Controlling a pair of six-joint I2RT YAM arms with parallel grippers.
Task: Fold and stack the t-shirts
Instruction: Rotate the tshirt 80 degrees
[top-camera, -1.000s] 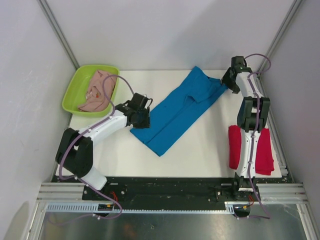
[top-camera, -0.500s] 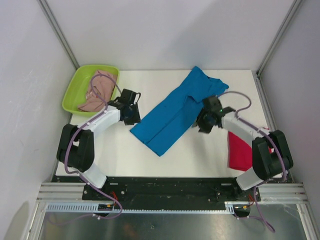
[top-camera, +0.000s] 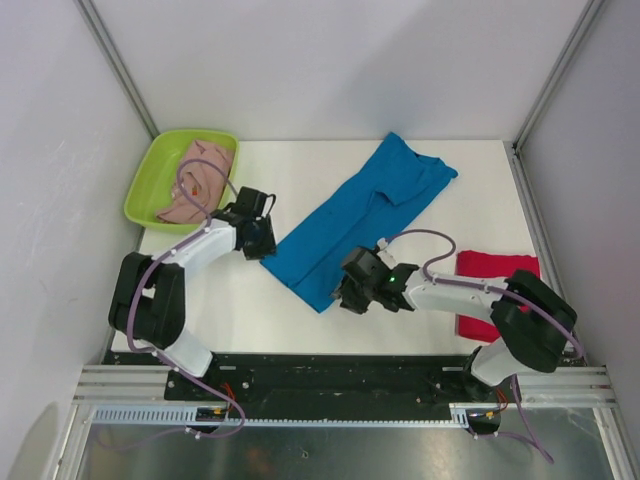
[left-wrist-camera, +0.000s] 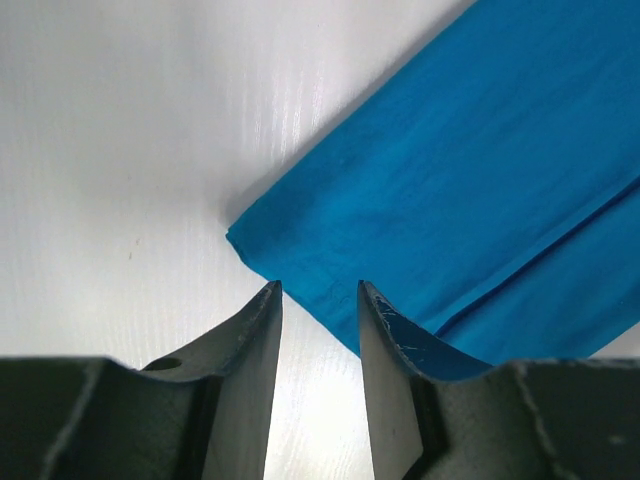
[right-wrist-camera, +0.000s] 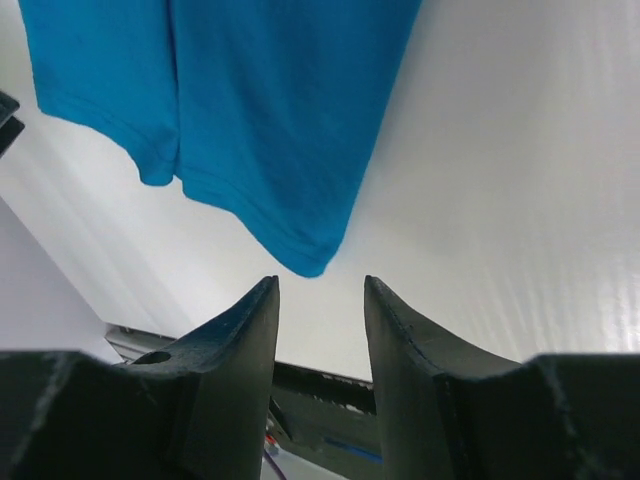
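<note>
Top external view: the blue t-shirt (top-camera: 350, 215) lies as a long diagonal strip across the surface (top-camera: 230, 310). Left end effector (top-camera: 264, 245) hovers at its left hem corner, right end effector (top-camera: 345, 294) at the near corner. Both jaws stand part-open and hold nothing. Crosswise fold looks next: each must drop, pinch its corner, then carry it collarward.

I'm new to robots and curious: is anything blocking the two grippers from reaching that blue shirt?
Nothing visible. The left gripper is at the blue shirt's edge near one corner. The right gripper is just short of another corner, with only bare table between.
</note>
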